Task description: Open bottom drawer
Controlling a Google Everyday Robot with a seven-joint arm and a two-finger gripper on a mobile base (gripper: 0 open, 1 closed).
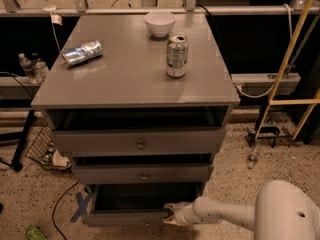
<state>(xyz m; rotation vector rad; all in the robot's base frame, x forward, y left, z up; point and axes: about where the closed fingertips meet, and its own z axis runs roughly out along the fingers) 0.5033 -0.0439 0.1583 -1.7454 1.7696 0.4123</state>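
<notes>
Grey cabinet (125, 79) with three drawers. The bottom drawer (115, 218) sits lowest, near the floor, and is pulled out, so its dark inside shows from above. Its small knob is at the front centre. The gripper (170, 215) is low at the right end of that drawer's front, at the top edge, with the white arm (225, 215) coming in from the right. Cannot tell if the gripper is spread or clamped. The middle drawer (142, 174) and top drawer (140, 143) also stick out a bit. On top are a white bowl (160, 23), an upright can (176, 55) and a can lying on its side (81, 53).
</notes>
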